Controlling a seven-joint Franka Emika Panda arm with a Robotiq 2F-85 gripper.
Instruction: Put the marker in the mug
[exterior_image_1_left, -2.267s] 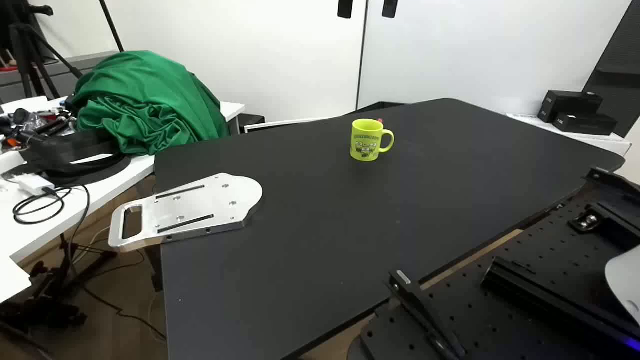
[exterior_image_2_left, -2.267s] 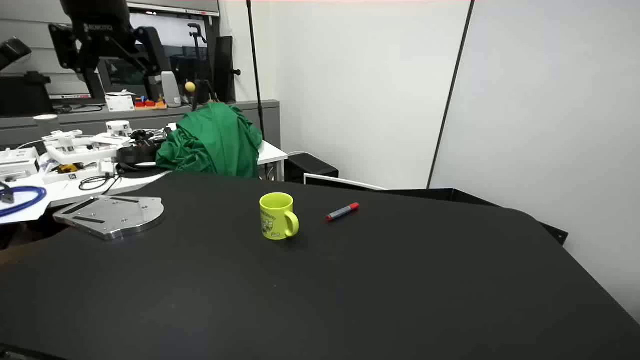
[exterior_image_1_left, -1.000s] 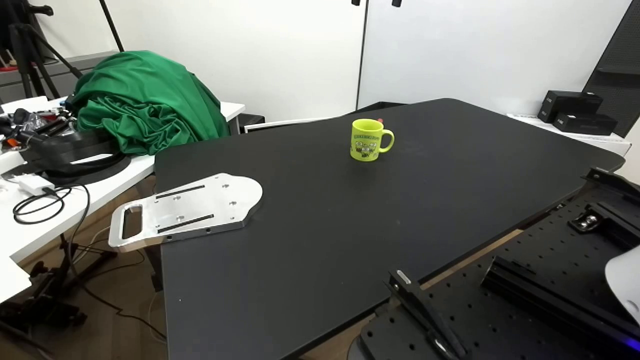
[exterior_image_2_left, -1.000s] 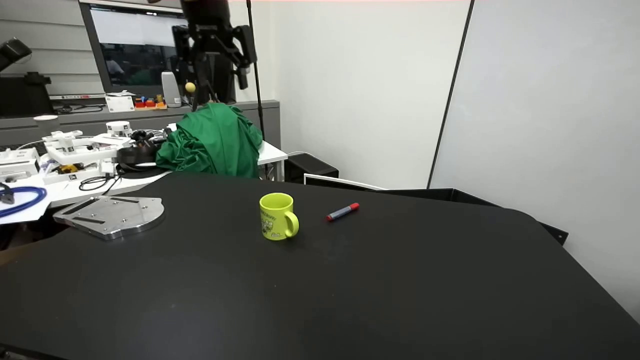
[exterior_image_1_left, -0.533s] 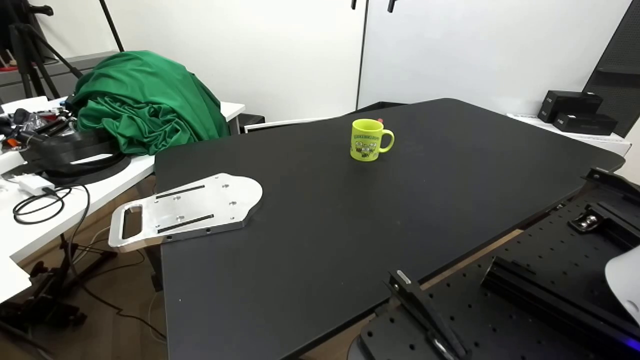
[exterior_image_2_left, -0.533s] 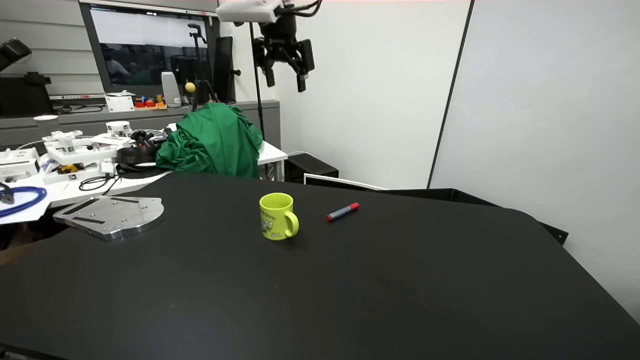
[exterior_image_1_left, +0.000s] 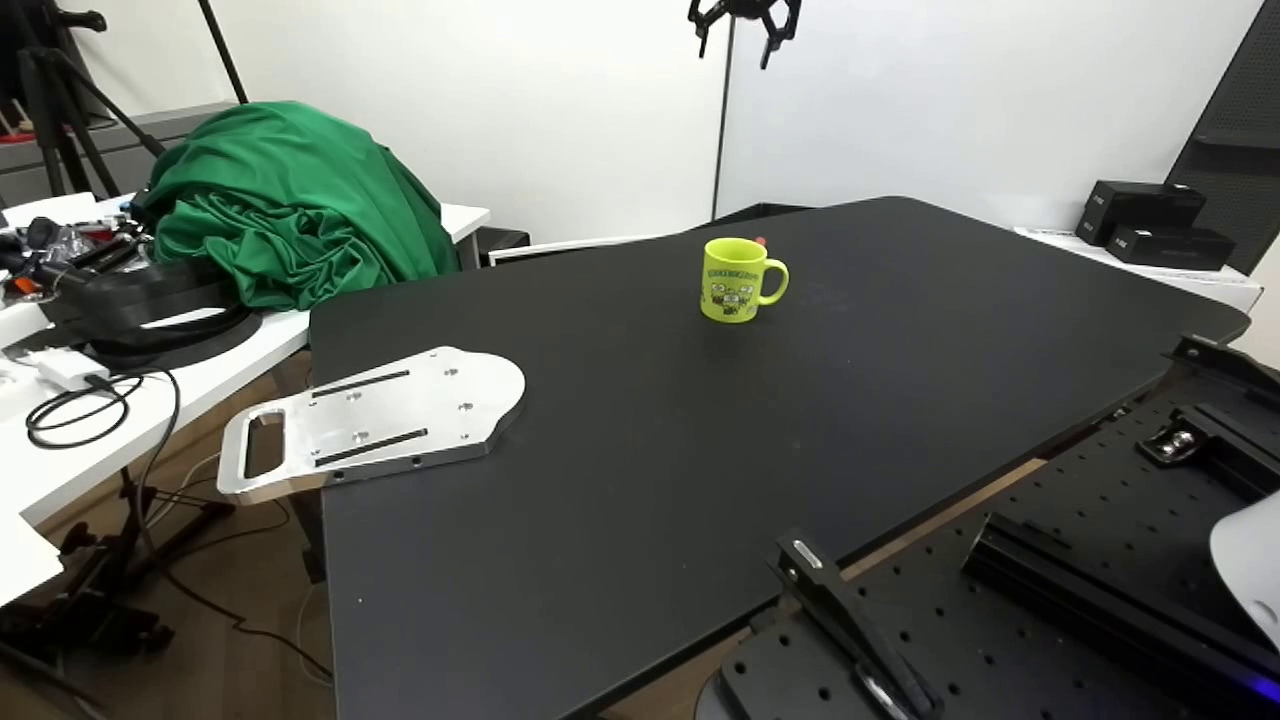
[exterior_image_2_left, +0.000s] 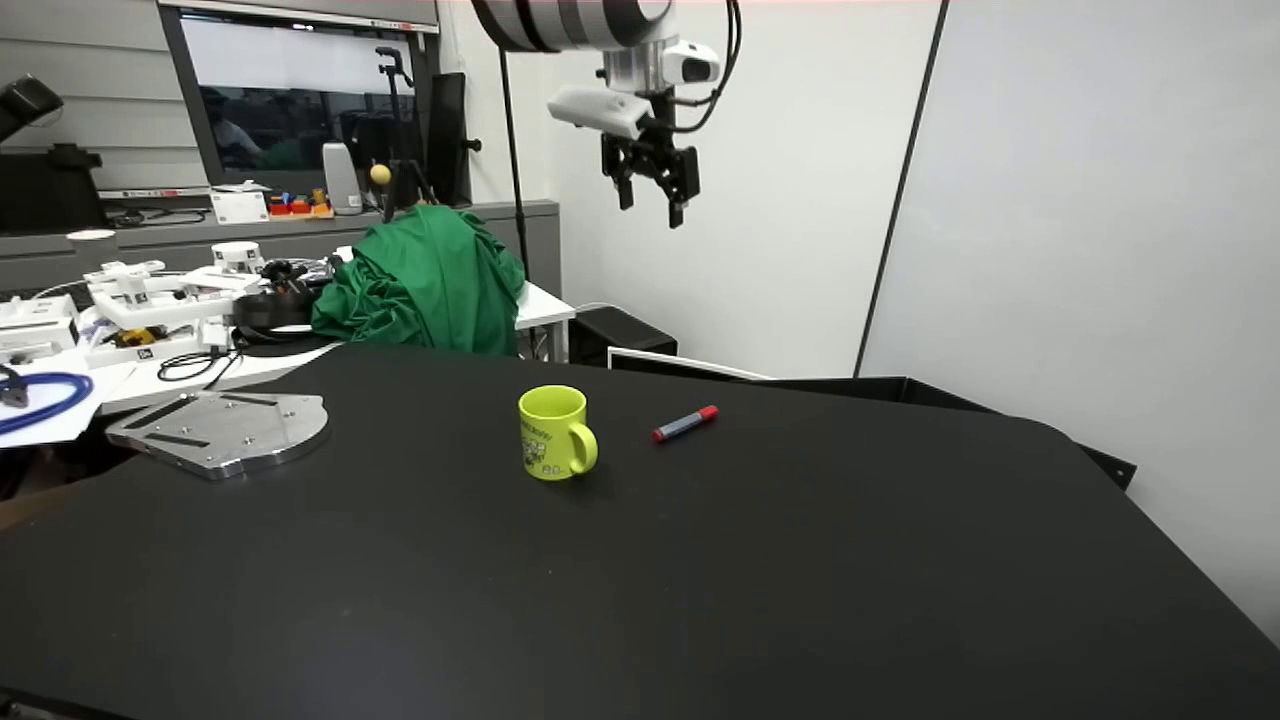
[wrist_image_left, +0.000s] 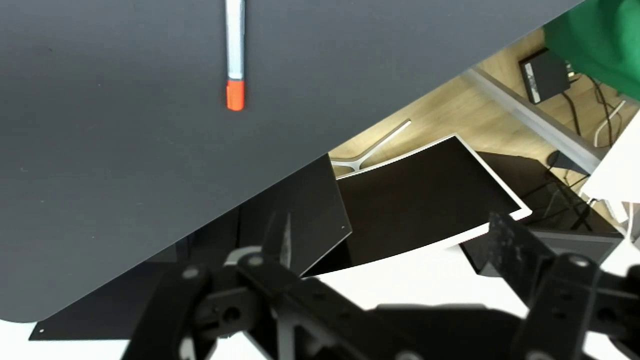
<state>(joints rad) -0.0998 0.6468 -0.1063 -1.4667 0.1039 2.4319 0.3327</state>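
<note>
The yellow-green mug (exterior_image_1_left: 731, 282) stands upright on the black table, and it also shows in an exterior view (exterior_image_2_left: 550, 436). The grey marker with red ends (exterior_image_2_left: 685, 424) lies flat on the table beside the mug's handle side, apart from it. Only its red tip (exterior_image_1_left: 760, 241) shows behind the mug in an exterior view. In the wrist view the marker (wrist_image_left: 235, 50) is at the upper left, its near end cut off by the top edge. My gripper (exterior_image_2_left: 651, 213) is open and empty, high above the table. Its fingers also show in an exterior view (exterior_image_1_left: 734, 58) and the wrist view (wrist_image_left: 387, 225).
A silver metal plate (exterior_image_2_left: 225, 432) lies at the table's edge. A green cloth heap (exterior_image_2_left: 430, 285) sits on a cluttered white side table. A white cabinet wall stands behind the black table (exterior_image_2_left: 600, 580). A white-framed dark panel (wrist_image_left: 425, 200) lies beyond the table edge.
My gripper has moved across to the far side in an exterior view, rightward and away from that camera, and has lately come lower. It stays open. The mug and marker have not moved.
</note>
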